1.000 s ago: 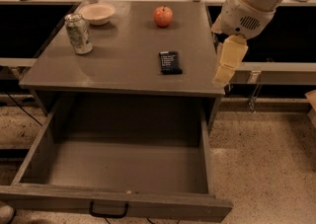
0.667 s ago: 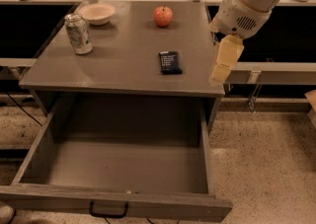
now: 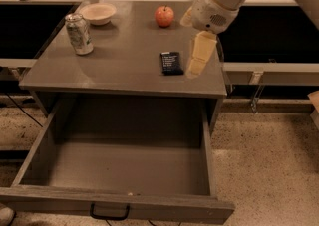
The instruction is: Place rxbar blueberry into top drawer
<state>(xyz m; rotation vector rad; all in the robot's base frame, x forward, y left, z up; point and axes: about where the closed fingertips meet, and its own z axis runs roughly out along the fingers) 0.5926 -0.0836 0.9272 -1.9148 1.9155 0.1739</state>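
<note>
camera view: gripper (image 3: 197,62) above grey tabletop (image 3: 124,68)

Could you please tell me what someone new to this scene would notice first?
Most striking is the top drawer, pulled wide open below the grey table. Over the tabletop's right side, the pale gripper hangs just right of the dark rxbar blueberry, which lies flat. A red apple, a white bowl and a can sit farther back.

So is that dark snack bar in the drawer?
No, the snack bar lies on the tabletop beside the end effector, outside the open drawer.
</note>
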